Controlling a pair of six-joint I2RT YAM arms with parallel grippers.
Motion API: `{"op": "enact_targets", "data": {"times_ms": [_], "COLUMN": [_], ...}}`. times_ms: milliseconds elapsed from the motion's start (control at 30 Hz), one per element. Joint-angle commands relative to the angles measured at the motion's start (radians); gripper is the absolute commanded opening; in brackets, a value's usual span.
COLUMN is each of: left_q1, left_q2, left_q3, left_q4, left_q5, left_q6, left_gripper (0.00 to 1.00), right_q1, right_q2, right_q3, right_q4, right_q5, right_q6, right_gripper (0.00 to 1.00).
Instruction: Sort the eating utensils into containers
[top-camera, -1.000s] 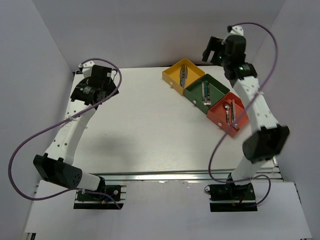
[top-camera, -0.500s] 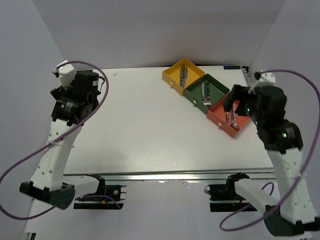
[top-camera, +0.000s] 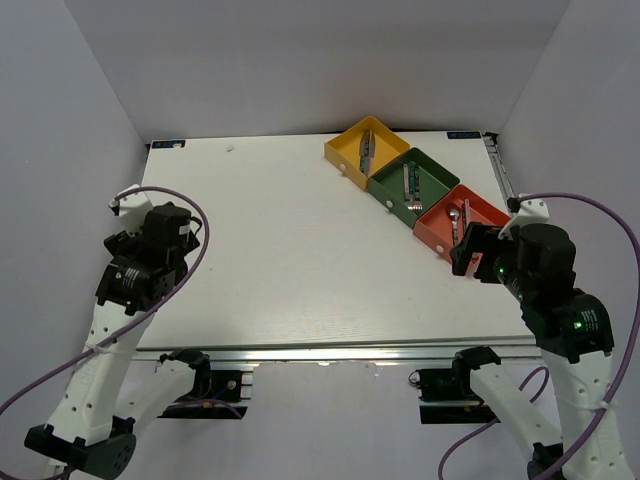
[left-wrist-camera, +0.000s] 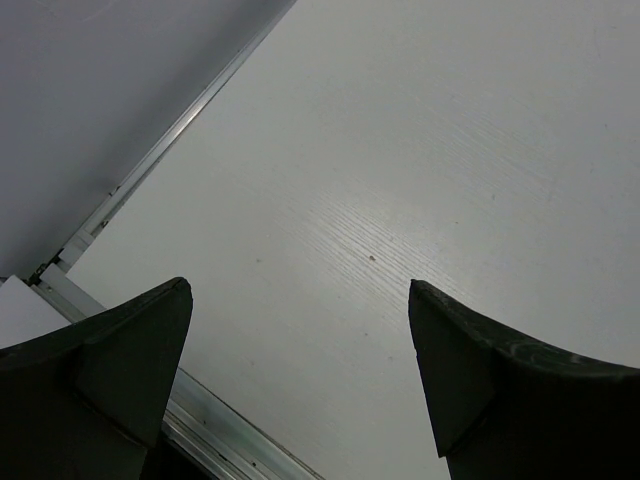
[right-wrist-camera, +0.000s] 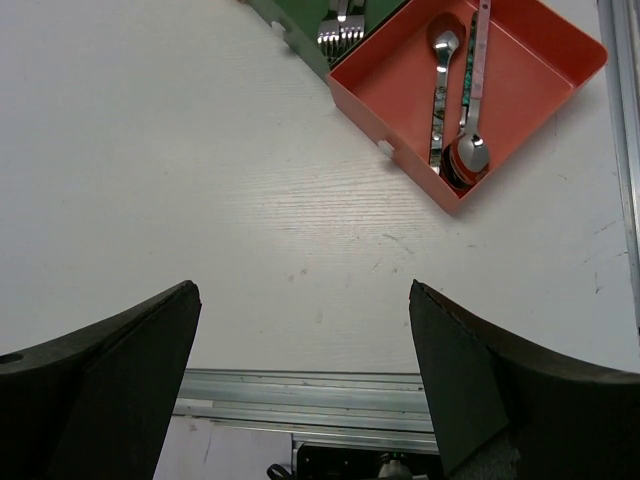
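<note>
Utensils (top-camera: 367, 148) lie inside three trays: spoons (right-wrist-camera: 437, 100) in red-orange tray (right-wrist-camera: 540, 70), forks (right-wrist-camera: 340, 35) in dark green tray (top-camera: 435, 175), rest in yellow tray (top-camera: 387, 148). Left and right jaws spread wide, empty. Cutlery light, stiff, slick; pinch mid-handle.

even, bright overhead light, soft faint shadows, sharp focus; dark fingers (left-wrist-camera: 95, 370) slightly blurred up close.

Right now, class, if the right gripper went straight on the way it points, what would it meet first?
The right gripper would probably meet the dark green tray with the forks; depth is uncertain.
</note>
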Motion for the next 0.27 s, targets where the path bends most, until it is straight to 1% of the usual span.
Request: {"op": "enact_targets", "data": {"times_ms": [0, 100, 233], "left_q1": [-0.004, -0.004, -0.004], "left_q2": [-0.050, -0.065, -0.071], "left_q3": [-0.016, -0.027, -0.024], "left_q4": [-0.008, -0.005, 0.009], "left_q5": [0.028, 0.037, 0.028], "left_q6": [-0.006, -0.002, 0.008], "left_gripper": [0.98, 0.98, 0.98], "right_q1": [0.004, 0.003, 0.003], "right_q2": [-0.005, 0.006, 0.013], "right_q3": [0.007, 0.018, 0.004], "right_q4": [0.025, 0.031, 0.054], "right_q5": [-0.036, -0.052, -0.032], "right_q6": [0.017, 0.024, 0.010], "right_gripper": [0.89, 0.89, 0.90]}}
